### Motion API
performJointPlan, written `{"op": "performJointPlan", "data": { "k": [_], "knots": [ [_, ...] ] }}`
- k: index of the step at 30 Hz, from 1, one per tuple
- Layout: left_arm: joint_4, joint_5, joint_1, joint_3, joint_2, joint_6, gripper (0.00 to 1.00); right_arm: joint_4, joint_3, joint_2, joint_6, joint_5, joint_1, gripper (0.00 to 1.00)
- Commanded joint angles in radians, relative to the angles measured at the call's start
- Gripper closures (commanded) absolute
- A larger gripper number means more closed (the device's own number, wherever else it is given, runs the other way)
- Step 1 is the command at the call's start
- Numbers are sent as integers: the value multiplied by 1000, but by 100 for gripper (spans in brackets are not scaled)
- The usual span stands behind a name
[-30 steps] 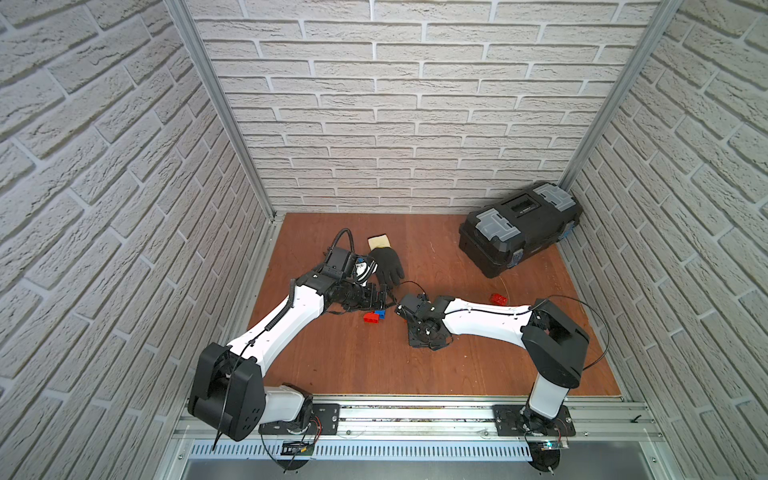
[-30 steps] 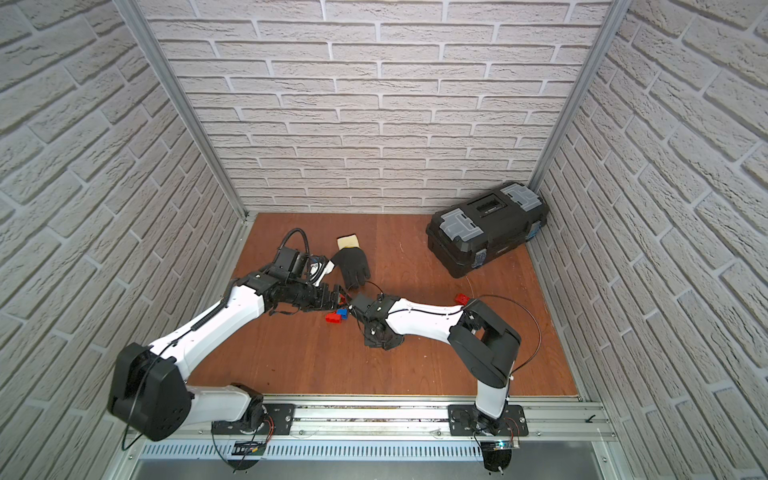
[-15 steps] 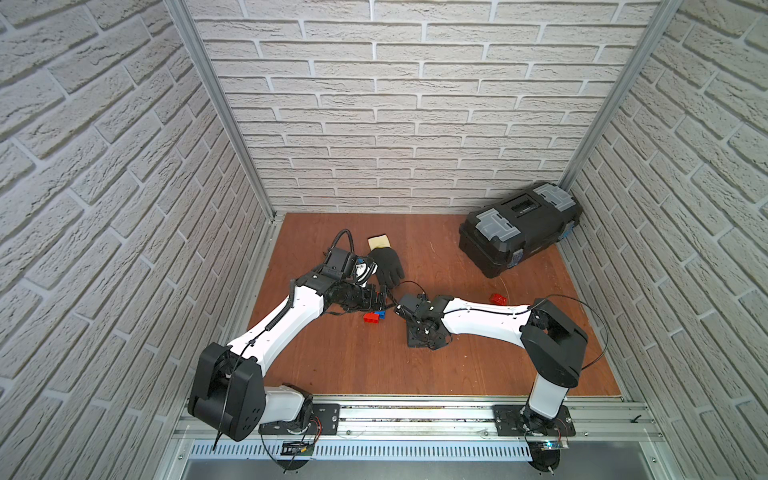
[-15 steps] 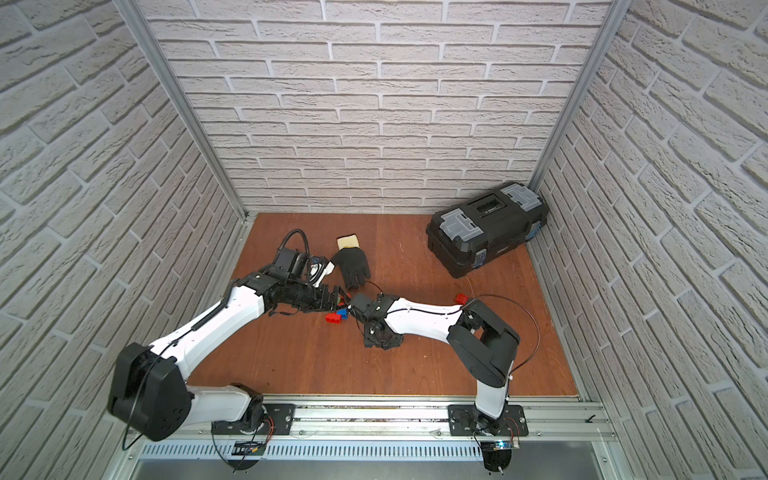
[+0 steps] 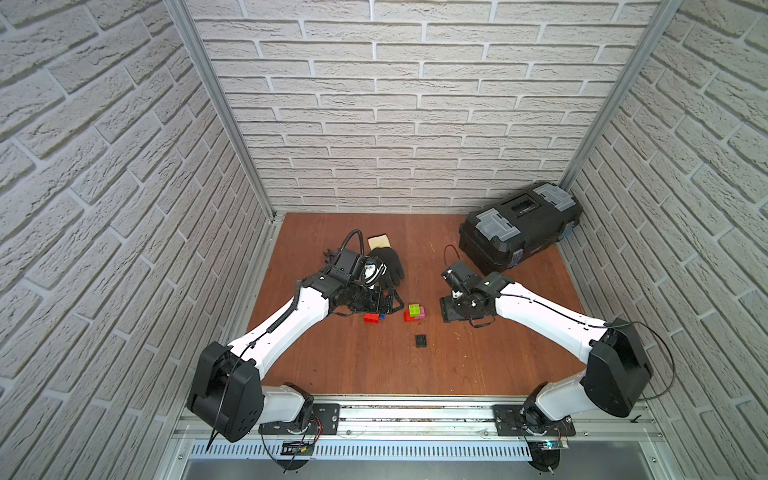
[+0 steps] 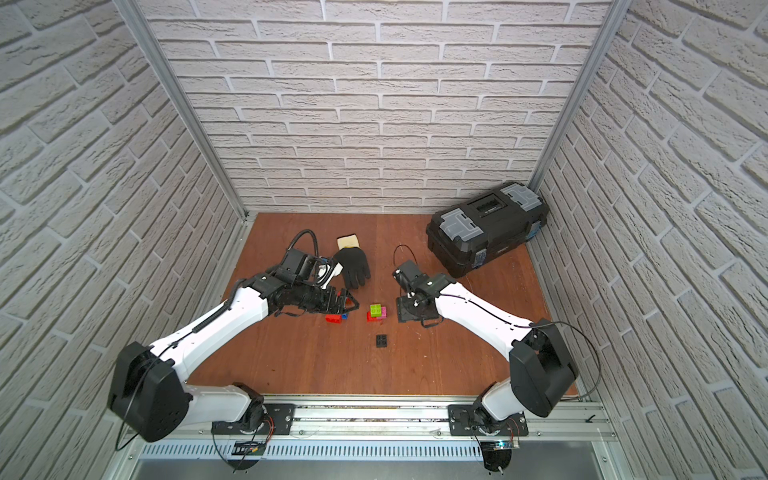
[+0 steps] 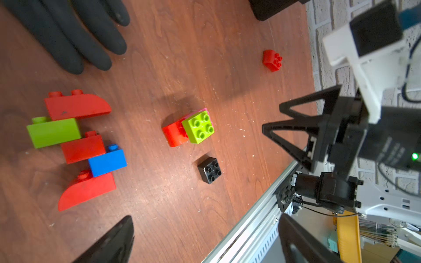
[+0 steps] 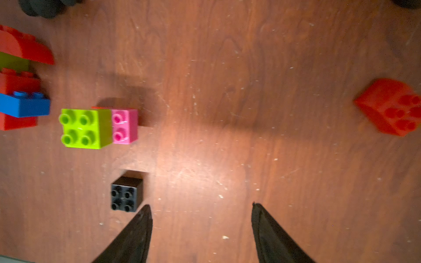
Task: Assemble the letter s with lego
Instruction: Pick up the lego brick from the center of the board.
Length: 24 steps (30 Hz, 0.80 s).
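Both empty: right gripper (image 8: 201, 205) half open, left gripper (image 5: 388, 306) wide open beside the part-built S (image 7: 78, 148). In a top view the black brick (image 5: 421, 340) lies at seven o'clock from the right gripper, probably nearer it.

I see a black glove (image 5: 388, 262) lying flat on my brown wooden bench (image 5: 374, 365), far and a bit left. Its pale cuff is at the far end and its fingers point to the near side. A black toolbox (image 5: 519, 232) with grey clips sits shut in the far right corner, turned at a slant. White brick walls (image 5: 395, 124) stand all around. A metal rail (image 5: 415, 415) runs along the near edge.
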Motion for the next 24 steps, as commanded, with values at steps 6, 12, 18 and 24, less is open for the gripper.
{"op": "performJointPlan", "data": {
  "k": [6, 12, 18, 24],
  "knots": [
    [71, -21, -55, 56, 60, -29, 2, -49, -4, -48, -510, -65, -187, 23],
    [70, -17, -57, 70, 77, -22, 2, -5, -32, -55, -682, -95, -350, 22],
    [60, -15, -57, 76, 83, -4, 2, 39, -35, -19, -824, -76, -433, 23],
    [74, -3, -52, 62, 85, 4, 2, 105, -37, 21, -939, -71, -512, 23]
  ]
}}
